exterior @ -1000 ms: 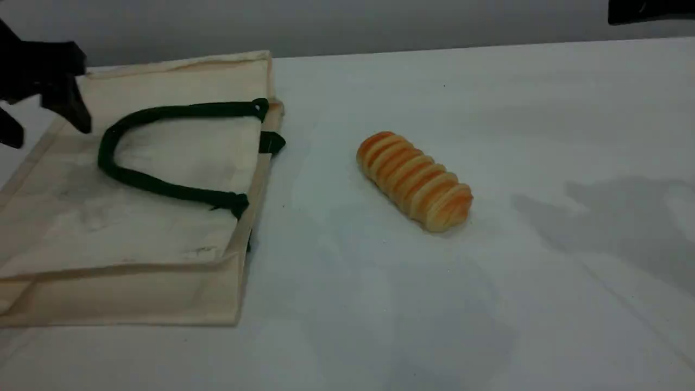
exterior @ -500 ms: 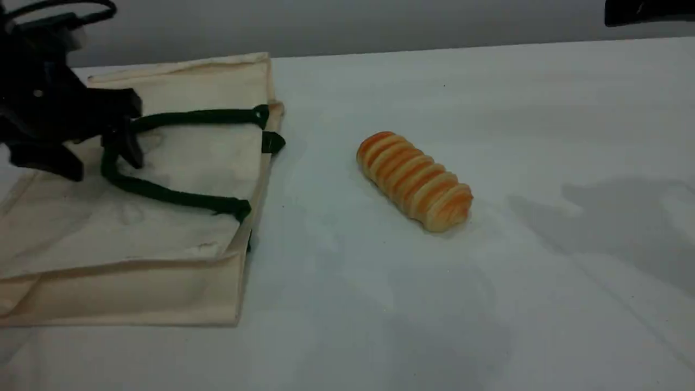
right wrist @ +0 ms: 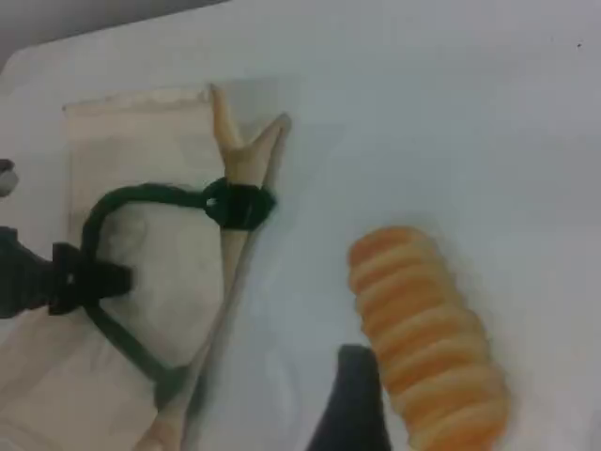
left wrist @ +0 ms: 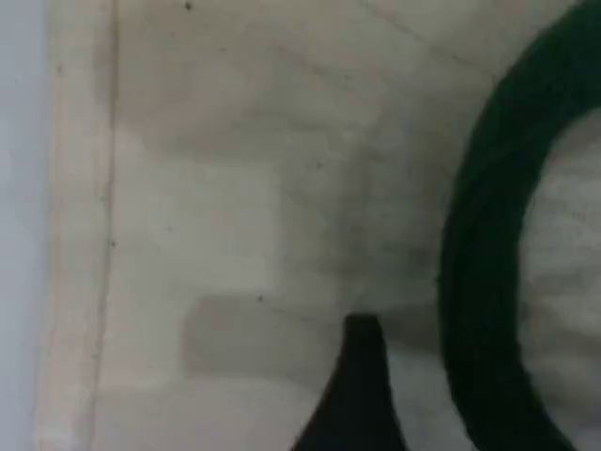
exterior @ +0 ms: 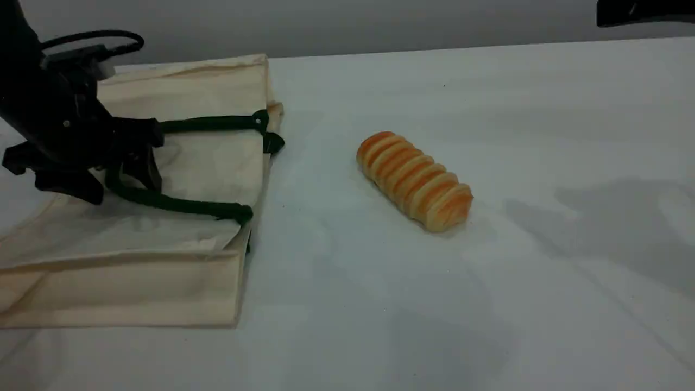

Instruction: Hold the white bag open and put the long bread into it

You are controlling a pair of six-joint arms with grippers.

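Observation:
The white bag (exterior: 190, 87) lies flat at the table's left, its mouth toward the middle. Its dark green handle (exterior: 206, 124) loops back over the top panel. My left gripper (exterior: 111, 178) is open and low over the bag, with the bend of the handle between its fingers. The left wrist view has one fingertip (left wrist: 362, 376) over the bag cloth (left wrist: 235, 188), the handle (left wrist: 479, 282) just to its right. The long bread (exterior: 415, 182) lies alone mid-table. My right gripper (right wrist: 352, 385) hovers open and empty beside the bread (right wrist: 427, 338).
Only a dark piece of the right arm (exterior: 640, 12) shows in the scene view's top right corner. The right wrist view also takes in the bag (right wrist: 131, 132), its handle (right wrist: 131, 202) and the left gripper (right wrist: 56, 282). The white table (exterior: 488, 298) runs out right and forward.
My left gripper has come down and to the right over the bag, reaching the handle's bend and nudging the loop. The right arm has crept slightly left. The bread has not moved.

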